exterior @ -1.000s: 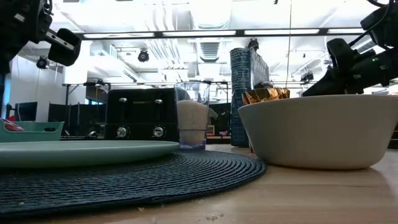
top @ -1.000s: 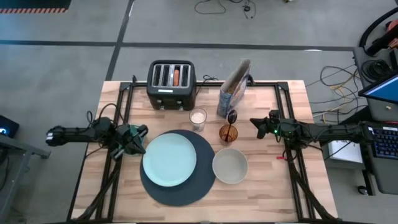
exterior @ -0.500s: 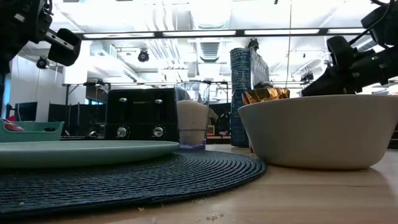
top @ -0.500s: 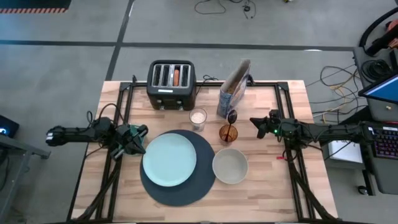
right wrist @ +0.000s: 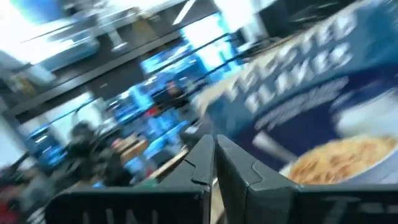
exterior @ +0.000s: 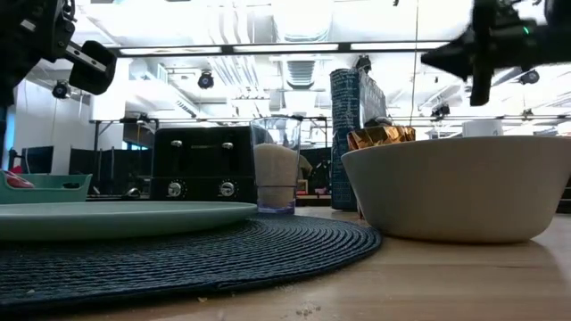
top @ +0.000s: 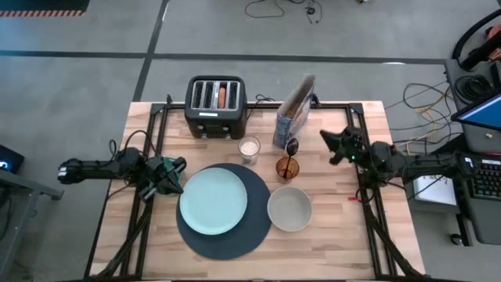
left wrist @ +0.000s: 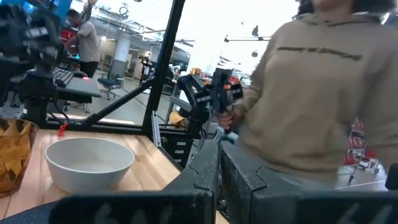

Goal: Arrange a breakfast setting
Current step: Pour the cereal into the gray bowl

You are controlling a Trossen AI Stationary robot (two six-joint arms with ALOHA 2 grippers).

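The pale blue plate [top: 213,200] lies on the dark blue round mat [top: 227,235]. The cream bowl [top: 290,209] stands right of it and shows in the left wrist view [left wrist: 90,163]. Behind the bowl is the amber glass [top: 286,168] with the dark spoon [top: 292,146] in it. The blue cereal box [top: 293,113] stands at the back and fills the right part of the right wrist view [right wrist: 323,93]. My left gripper [top: 175,168] is shut and empty above the small teal dish [top: 163,182]. My right gripper [top: 326,139] is shut and empty in the air, right of the cereal box.
A black four-slot toaster [top: 217,100] with something orange in one slot stands at the far edge. A glass of milk [top: 249,149] stands before it. A person in a beige hoodie [left wrist: 311,93] stands beyond the table's front edge. Bare wood lies near the front edge.
My right gripper has risen and gone toward the table's far edge, toward the cereal box, turning as it went; its fingers stay shut. My left arm and the tableware have kept still.
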